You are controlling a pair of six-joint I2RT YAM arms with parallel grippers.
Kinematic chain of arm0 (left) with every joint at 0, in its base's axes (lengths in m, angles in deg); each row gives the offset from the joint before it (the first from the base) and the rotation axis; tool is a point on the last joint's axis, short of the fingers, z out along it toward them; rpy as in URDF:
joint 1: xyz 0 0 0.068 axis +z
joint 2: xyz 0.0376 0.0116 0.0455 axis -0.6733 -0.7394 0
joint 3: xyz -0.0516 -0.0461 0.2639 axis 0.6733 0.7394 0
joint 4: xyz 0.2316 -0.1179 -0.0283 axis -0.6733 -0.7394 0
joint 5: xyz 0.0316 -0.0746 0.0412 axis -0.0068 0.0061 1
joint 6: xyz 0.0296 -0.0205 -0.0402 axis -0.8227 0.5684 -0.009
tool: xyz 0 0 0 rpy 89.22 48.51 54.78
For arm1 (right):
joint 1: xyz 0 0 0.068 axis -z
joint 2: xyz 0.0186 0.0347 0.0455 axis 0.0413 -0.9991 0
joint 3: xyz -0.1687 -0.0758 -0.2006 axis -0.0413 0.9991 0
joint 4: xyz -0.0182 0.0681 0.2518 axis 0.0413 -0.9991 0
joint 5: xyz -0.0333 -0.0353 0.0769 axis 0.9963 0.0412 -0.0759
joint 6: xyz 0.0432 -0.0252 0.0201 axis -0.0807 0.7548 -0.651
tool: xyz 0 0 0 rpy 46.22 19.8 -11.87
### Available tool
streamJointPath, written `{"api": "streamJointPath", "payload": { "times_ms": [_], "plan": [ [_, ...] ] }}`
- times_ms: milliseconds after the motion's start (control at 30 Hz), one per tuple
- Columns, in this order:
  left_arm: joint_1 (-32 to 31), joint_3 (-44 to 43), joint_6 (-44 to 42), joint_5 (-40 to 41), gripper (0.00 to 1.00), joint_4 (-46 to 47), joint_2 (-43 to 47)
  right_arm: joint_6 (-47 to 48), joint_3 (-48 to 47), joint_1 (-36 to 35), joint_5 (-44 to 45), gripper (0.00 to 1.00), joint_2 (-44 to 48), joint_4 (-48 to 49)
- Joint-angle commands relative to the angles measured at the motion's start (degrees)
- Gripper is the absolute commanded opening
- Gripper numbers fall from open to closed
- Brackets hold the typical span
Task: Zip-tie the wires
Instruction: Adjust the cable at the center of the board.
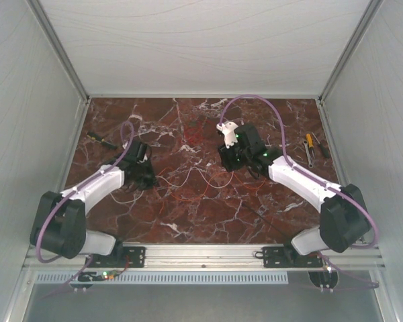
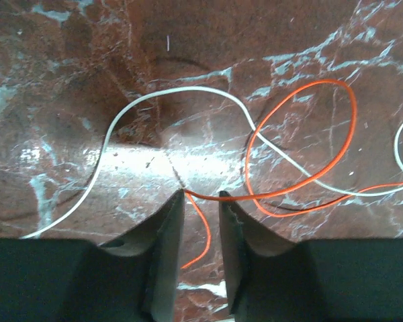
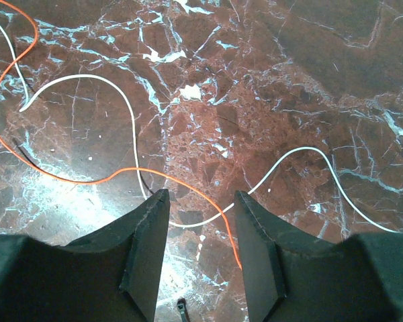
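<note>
The wires (image 1: 196,176) lie in loose orange and white loops on the marble table (image 1: 208,221) between the two arms. My left gripper (image 2: 201,194) hangs low over the table, its jaws narrowly apart. An orange wire (image 2: 332,82) crosses its fingertips and the wire's loose end lies in the gap, not pinched. A white wire (image 2: 181,88) arcs just beyond. My right gripper (image 3: 200,192) is open, with an orange wire (image 3: 87,181) and a white wire (image 3: 107,77) running under the gap. A small black end, possibly the zip tie (image 3: 181,311), shows on the table between its fingers.
A yellow-handled screwdriver (image 1: 309,143) lies near the right wall, and a dark tool (image 1: 102,141) near the left wall. White sheet walls enclose the table on three sides. Purple cables (image 1: 255,99) loop above the arms.
</note>
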Motion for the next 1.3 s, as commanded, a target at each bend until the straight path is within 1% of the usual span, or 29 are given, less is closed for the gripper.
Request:
{"api": "streamJointPath", "payload": {
  "times_ms": [0,33,67,300,367,433,467,533,567,733,967,1033,1133,1200,1267],
  "plan": [
    [-0.3,-1.1,-2.8,-0.4,0.19,5.1,-0.7,0.1,0.6,-0.3,0.1,0.41,2.2,-0.3],
    [-0.3,-1.3,-2.9,0.2,0.08,4.9,-0.5,0.1,0.7,-0.4,0.0,0.41,2.2,-0.3],
    [-0.3,-1.5,-3.1,1.1,0.00,4.6,-0.2,0.1,0.8,-0.4,0.0,0.41,2.2,-0.2],
    [-0.3,-2.9,-4.2,5.3,0.00,0.8,3.2,0.1,1.2,-0.3,0.0,0.41,2.1,0.2],
    [-0.3,-3.1,-5.0,5.4,0.00,0.4,4.1,0.2,1.3,-0.4,0.0,0.41,2.0,0.3],
    [-0.3,-2.5,-6.8,3.7,0.00,1.5,4.8,0.0,1.3,-0.4,-0.3,0.41,1.8,0.4],
    [-0.3,-2.0,-7.8,2.3,0.11,2.3,5.0,-0.1,1.4,-0.4,-0.5,0.41,1.8,0.4],
    [-0.3,-1.5,-10.6,-1.8,0.37,3.9,5.4,-0.2,1.4,-0.4,-0.5,0.41,1.9,0.4],
    [-0.5,-1.3,-11.5,-3.2,0.45,4.6,5.6,-0.2,1.5,-0.4,-0.5,0.41,2.0,0.4],
    [-0.8,-0.9,-14.9,-7.9,0.61,5.9,4.9,0.0,2.1,-0.3,0.0,0.41,2.5,0.3],
    [-0.9,0.5,-18.7,-9.5,0.61,7.0,3.1,0.1,2.0,-0.4,0.1,0.41,2.8,-0.2],
    [-2.1,1.1,-19.4,-10.2,0.60,7.4,3.2,0.2,2.1,-0.4,0.1,0.41,2.9,-0.2],
    [-4.5,1.3,-19.7,-9.1,0.60,8.1,2.7,0.1,2.4,-0.3,0.2,0.41,2.8,-0.2],
    [-4.7,1.1,-19.6,-8.5,0.59,8.3,1.0,-0.2,2.4,-0.4,0.1,0.41,2.7,-0.2],
    [-4.8,0.9,-19.6,-6.2,0.56,8.3,-0.6,-0.5,2.3,-0.3,-0.2,0.41,2.5,-0.2]
  ]
}}
